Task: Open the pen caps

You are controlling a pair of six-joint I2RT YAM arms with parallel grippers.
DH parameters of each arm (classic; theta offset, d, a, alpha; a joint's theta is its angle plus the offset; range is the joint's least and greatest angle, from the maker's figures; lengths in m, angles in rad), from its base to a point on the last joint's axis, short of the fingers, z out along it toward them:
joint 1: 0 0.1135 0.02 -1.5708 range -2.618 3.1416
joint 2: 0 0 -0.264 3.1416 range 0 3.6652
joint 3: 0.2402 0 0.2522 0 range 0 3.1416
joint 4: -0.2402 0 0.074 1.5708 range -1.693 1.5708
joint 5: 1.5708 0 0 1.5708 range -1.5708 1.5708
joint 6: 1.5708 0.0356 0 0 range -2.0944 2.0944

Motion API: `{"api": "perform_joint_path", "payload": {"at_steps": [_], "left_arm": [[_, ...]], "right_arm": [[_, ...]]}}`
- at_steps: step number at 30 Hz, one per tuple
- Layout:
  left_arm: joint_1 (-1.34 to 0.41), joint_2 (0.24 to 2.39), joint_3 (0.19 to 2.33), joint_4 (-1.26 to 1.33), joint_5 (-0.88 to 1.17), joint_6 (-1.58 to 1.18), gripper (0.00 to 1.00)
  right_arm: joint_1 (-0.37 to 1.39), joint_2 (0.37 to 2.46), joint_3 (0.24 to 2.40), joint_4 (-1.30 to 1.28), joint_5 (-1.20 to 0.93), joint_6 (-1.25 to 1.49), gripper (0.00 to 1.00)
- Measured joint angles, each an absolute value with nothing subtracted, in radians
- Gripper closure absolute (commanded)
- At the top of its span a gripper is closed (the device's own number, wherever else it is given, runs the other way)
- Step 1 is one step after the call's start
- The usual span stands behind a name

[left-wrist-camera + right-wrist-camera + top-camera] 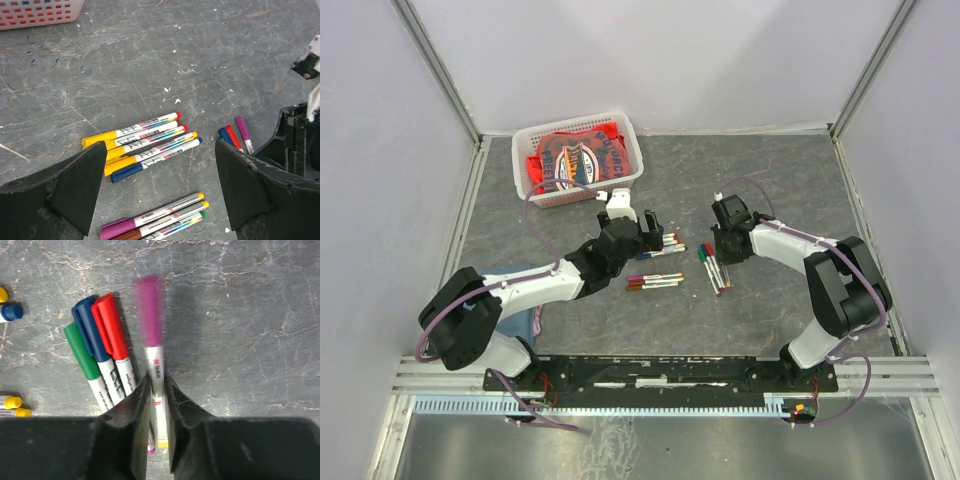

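**Top view.** A white basket [570, 122] is set at the far left of the counter [780, 180]. A red cloth [575, 160] with a printed logo is bundled inside it. All pens are laid on the counter outside the basket, and the pen caps that can be seen are seated on their barrels.

**Left arm** [535, 285]. It is stretched forward and to the right, low over the counter, with the wrist above the middle pens. The left gripper [160, 150] is held wide open, and nothing is gripped or touched. Between its fingers [75, 185], five pens are seen side by side, with yellow caps [96, 140] and one blue cap [127, 172]. Nearer the camera, three more pens are laid together. A purple cap [115, 229] and a brown cap [125, 236] can be made out among them, while the third cap is cut off by the frame edge.

**Right arm** [800, 245]. It is bent at the elbow and reaches in from the right toward the centre. The right gripper [157, 382] is narrowed onto the white barrel of the purple pen [156, 365], with one finger pressed on each side. This pen's own purple cap [150, 310] projects beyond the fingertips and is blurred. Just to its left, three pens are laid touching one another, with a red cap [110, 325], a blue cap [90, 327] and a green cap [80, 352].
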State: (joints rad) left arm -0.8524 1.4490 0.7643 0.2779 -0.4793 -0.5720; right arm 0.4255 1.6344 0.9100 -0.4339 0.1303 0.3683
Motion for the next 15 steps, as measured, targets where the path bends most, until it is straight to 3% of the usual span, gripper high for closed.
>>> {"api": "perform_joint_path", "payload": {"at_steps": [5,15], "left_arm": [[-0.849,1.451,0.794,0.266,-0.447,-0.582,0.05],[-0.794,1.482,0.870,0.202,-0.240,-0.672,0.06]], "right_arm": [[0.428,1.637,0.913,-0.435,0.117,0.369,0.98],[0.436,1.576,0.892,-0.427,0.109,0.365,0.99]]}}
